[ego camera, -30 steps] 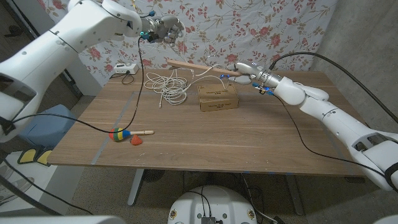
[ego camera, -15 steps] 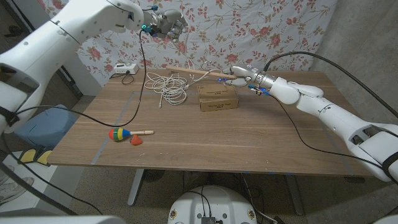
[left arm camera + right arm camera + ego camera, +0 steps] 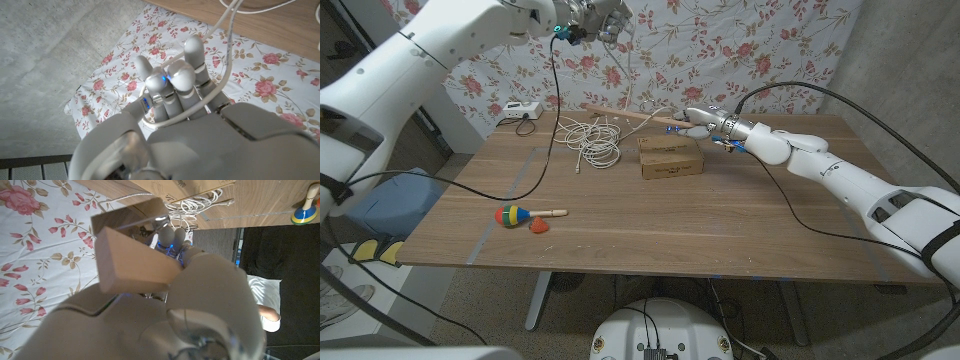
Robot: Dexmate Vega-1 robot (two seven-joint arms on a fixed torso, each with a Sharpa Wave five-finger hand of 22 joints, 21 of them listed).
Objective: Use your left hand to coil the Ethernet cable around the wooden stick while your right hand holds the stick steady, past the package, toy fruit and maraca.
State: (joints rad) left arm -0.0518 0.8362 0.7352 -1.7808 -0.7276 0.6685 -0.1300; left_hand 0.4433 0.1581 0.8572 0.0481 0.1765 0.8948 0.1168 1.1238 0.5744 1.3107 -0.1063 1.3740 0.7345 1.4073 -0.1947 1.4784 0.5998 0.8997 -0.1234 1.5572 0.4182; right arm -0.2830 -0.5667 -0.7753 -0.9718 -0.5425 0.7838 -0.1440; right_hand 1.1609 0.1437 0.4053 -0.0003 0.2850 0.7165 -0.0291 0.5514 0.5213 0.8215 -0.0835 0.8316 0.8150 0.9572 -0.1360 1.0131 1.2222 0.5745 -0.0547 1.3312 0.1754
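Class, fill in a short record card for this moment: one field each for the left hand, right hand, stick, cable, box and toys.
left hand: raised high, fingers gripping the cable
right hand: holds one end of the stick
stick: held above the table's far side
cable: loose pile on the table, one strand rising to the left hand
box: beside the pile
toys: maraca and red fruit near the front-left edge
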